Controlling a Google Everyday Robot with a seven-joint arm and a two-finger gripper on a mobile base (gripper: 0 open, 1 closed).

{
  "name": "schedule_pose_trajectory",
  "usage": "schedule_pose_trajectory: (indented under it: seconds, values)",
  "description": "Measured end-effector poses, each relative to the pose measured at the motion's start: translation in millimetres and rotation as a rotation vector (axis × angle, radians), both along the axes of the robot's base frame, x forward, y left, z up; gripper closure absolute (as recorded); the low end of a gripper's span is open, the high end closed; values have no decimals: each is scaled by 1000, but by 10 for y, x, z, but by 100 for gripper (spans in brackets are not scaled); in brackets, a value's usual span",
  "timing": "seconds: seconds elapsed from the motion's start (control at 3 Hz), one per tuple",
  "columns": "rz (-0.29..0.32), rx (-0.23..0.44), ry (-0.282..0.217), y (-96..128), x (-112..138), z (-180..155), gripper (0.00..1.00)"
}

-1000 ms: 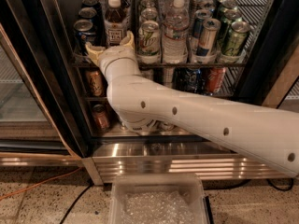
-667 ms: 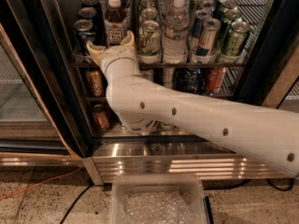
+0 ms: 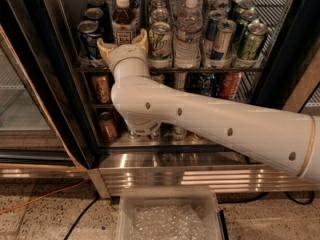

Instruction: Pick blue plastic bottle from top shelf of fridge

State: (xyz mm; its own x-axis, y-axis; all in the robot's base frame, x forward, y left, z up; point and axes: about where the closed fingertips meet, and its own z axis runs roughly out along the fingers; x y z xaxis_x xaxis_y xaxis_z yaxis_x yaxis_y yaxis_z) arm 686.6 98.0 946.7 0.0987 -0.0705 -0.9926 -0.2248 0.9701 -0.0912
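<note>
The blue plastic bottle (image 3: pixel 122 23), with dark brown liquid, a white cap and a white label, stands in a left lane of the top shelf (image 3: pixel 210 69) of the fridge (image 3: pixel 60 84). My gripper (image 3: pixel 123 41) is right in front of the bottle's lower part. Its two cream fingers (image 3: pixel 103 47) are spread open to either side of the bottle, not closed on it. The bottle's base is hidden behind the wrist. The white arm reaches in from the lower right.
Dark cans (image 3: pixel 89 34) stand left of the bottle and a green-white can (image 3: pixel 161 39) stands right of it. Ribbed water bottles (image 3: pixel 187 31) and more cans fill the right lanes. Lower racks hold cans (image 3: pixel 102 88). A clear plastic bin (image 3: pixel 167 216) sits on the floor below the steel grille (image 3: pixel 200 176).
The gripper has shifted slightly closer to the bottle. The bottle has not moved.
</note>
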Motion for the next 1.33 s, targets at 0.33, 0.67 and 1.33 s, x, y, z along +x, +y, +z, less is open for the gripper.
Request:
schedule_pose_trajectory:
  seconds: [0.33,0.67,1.33]
  values:
    - [-7,4,-2,-6,42,8,30]
    - [-12,6,-3,-15,52,10,37]
    - [-58,14,-2,-98,307,-10,38]
